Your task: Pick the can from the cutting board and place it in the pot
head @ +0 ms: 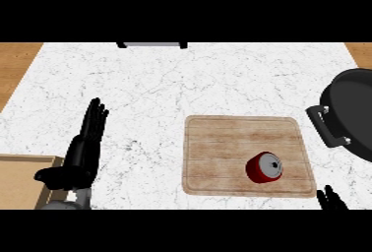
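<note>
A red can (pixel 264 167) with a silver top stands on the wooden cutting board (pixel 225 142), near the board's lower right corner. The black pot (pixel 355 115) sits at the right edge of the counter, cut off by the view, with a handle pointing toward the board. My left hand (pixel 81 152) is on the left side of the counter, fingers straight and pointing away from me, far from the can. Only the fingertips of my right hand (pixel 331 198) show at the lower right, just below the board's corner and apart from the can.
A white marbled counter (pixel 160 83) spans the view. A light wooden box (pixel 22 179) lies at the lower left beside my left forearm. A grey and black object (pixel 151 45) sits at the counter's far edge.
</note>
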Available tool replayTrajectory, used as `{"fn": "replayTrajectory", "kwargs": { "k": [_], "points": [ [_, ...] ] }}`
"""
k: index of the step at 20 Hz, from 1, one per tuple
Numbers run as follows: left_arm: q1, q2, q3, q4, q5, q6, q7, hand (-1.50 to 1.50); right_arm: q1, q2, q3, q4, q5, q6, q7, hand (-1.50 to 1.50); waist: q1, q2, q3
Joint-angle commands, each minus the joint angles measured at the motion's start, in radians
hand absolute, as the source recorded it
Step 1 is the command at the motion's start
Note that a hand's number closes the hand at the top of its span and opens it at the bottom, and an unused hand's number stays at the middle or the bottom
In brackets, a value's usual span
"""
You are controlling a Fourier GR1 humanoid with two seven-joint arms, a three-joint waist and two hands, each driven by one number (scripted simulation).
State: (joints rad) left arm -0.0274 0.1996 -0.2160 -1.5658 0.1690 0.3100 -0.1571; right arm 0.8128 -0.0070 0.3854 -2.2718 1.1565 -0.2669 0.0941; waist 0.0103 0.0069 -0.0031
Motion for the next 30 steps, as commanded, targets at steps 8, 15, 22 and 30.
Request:
{"fn": "replayTrajectory", "kwargs": {
  "k": [8, 15, 22, 30],
  "points": [
    [0.022, 0.014, 0.054, -0.008, 0.006, -0.048, 0.017, 0.00, -0.314, 0.007, 0.049, 0.155, 0.129, 0.199, 0.419, -1.50, -0.010, -0.006, 0.003],
    [0.017, -0.033, 0.066, -0.018, -0.043, -0.038, 0.022, 0.00, -0.394, 0.007, 0.073, 0.286, 0.113, 0.122, 0.432, -1.50, -0.012, -0.008, 0.003],
    [0.023, -0.064, 0.094, 0.026, -0.054, -0.085, -0.007, 0.00, -0.489, -0.017, 0.006, 0.342, 0.061, 0.136, 0.440, -1.50, -0.012, -0.007, 0.003],
    [0.031, -0.050, 0.122, -0.047, -0.087, -0.108, 0.049, 0.00, -0.557, -0.047, -0.045, 0.429, 0.010, 0.122, 0.411, -1.50, -0.011, -0.008, 0.003]
  ]
}}
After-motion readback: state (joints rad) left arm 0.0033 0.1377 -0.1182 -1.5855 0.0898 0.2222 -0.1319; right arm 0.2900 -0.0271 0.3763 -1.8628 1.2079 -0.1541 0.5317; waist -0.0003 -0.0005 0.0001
